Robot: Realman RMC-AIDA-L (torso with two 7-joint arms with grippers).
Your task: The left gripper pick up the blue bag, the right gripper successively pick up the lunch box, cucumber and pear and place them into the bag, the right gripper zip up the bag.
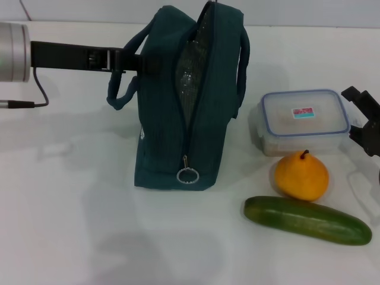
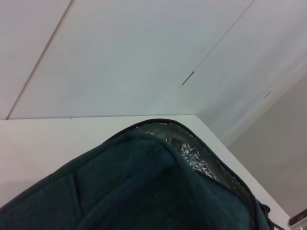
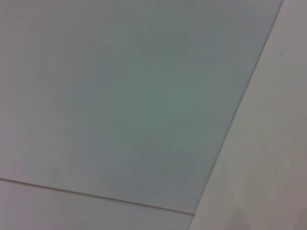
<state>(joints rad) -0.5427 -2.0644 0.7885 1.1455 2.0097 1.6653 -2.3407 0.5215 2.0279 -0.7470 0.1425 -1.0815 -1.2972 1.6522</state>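
Blue bag point(image 1: 178, 119) stands upright, zip slit vertical toward camera, left pincer point(image 1: 139, 62) clamping its side.

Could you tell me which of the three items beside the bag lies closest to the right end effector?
The lunch box; the right end effector sits beside it, nearer than the pear or cucumber.

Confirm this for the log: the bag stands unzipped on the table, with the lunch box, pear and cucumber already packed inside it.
Not quite. The blue bag does stand unzipped on the table, but nothing is packed yet: the head view shows the lunch box, the pear and the cucumber lying on the table on the robot's right of it.
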